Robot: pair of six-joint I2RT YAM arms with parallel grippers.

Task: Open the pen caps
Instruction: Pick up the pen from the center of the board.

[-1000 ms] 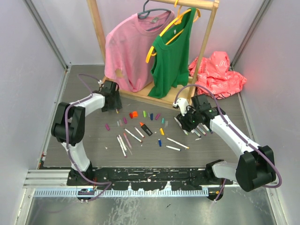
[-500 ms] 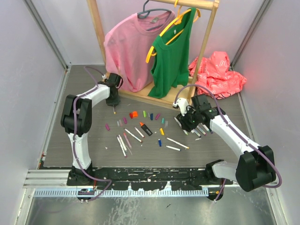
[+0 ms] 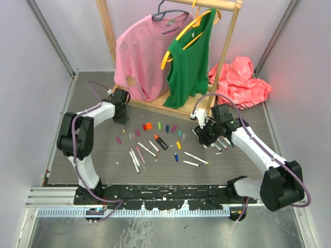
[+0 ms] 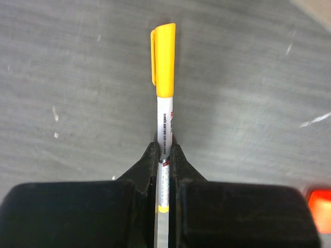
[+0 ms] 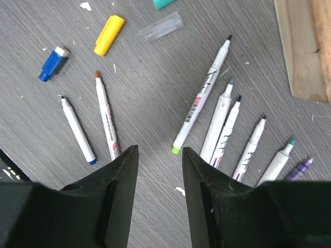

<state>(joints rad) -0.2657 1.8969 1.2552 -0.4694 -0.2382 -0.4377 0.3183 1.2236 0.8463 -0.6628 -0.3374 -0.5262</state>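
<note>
Your gray wood-grain tabletop (image 3: pixel 217 168) sits between pale walls. At its far side stands a wooden clothes rack (image 3: pixel 106 36) with a pink shirt (image 3: pixel 137 57) and a green top (image 3: pixel 191 62) on hangers. A red cloth (image 3: pixel 239 77) lies bunched in the far right corner.

Your left pincer (image 3: pixel 122 120) is out near the foot of the rack, on the far left of the scatter of pens. Its wrist view shows it pinched narrow on a white pen (image 4: pixel 164 121). The fingers (image 4: pixel 150 160) squeeze the barrel from both sides, and the yellow-orange cap (image 4: pixel 164 59) is on the pen's far end, well clear of the fingertips.

Your right pincer (image 5: pixel 159 152) is partly open and holds nothing. It hangs over the right part of the tabletop. Just beyond its right finger a row of uncapped pens (image 5: pixel 220 121) fans out, and two more uncapped pens (image 5: pixel 106 119) lie beyond its left finger. Farther out lie a yellow cap (image 5: pixel 109 34), a blue cap (image 5: pixel 51 61) and a clear cap (image 5: pixel 161 27), each apart from the others.

From above, you can see more loose caps (image 3: pixel 160 125) strung in a line across the middle of the tabletop, between the two arms.
</note>
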